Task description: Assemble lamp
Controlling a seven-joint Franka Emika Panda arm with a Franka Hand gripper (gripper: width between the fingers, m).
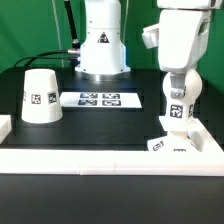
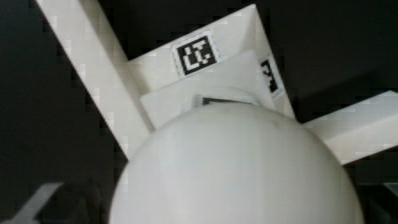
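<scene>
The gripper [image 1: 179,90] is open around the bulb [image 1: 179,93] at three o'clock in the exterior view, the stem standing upright in the base [image 1: 170,140]. The shade [image 1: 40,96] sits at nine o'clock, with the marker board [image 1: 98,99] between. The wrist view shows the base's top tags beyond the bulb's dome [image 2: 222,165].

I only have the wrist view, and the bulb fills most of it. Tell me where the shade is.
Observer: The shade stands wide end down on the table at the exterior view's left, far from the arm.
Operator: Give me the bulb's attitude from the side.
Observer: The bulb is upright, stem down, right over the base. I cannot tell whether it is seated.
Operator: Report what lies between the shade and the base.
Observer: Only the marker board, flat on the table between them.
</scene>
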